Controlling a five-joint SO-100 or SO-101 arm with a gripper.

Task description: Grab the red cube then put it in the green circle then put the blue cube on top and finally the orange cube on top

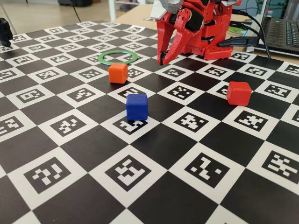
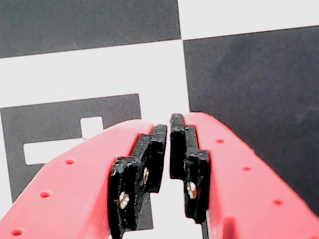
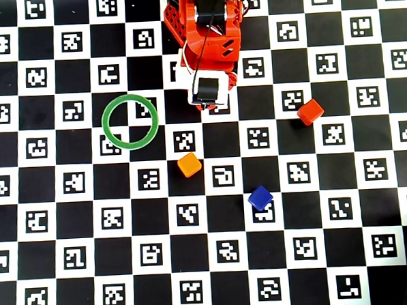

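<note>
The red cube [image 1: 238,93] [image 3: 310,111] rests on the checkerboard at the right. At the back left lies the green circle [image 1: 117,63] [image 3: 105,123], flat and with only board showing inside it. The orange cube [image 1: 117,73] [image 3: 189,165] stands just in front of the ring. The blue cube [image 1: 137,107] [image 3: 260,197] sits nearer the middle. My red gripper [image 1: 162,60] [image 2: 168,130] hangs tip-down close to the arm's base, right of the ring and apart from every cube. Its black pads are nearly together with nothing between them.
The red arm base [image 3: 211,29] stands at the back middle of the board. A laptop [image 1: 285,32] and cables [image 1: 247,39] lie behind it at the right. A black object [image 1: 4,30] sits at the far left edge.
</note>
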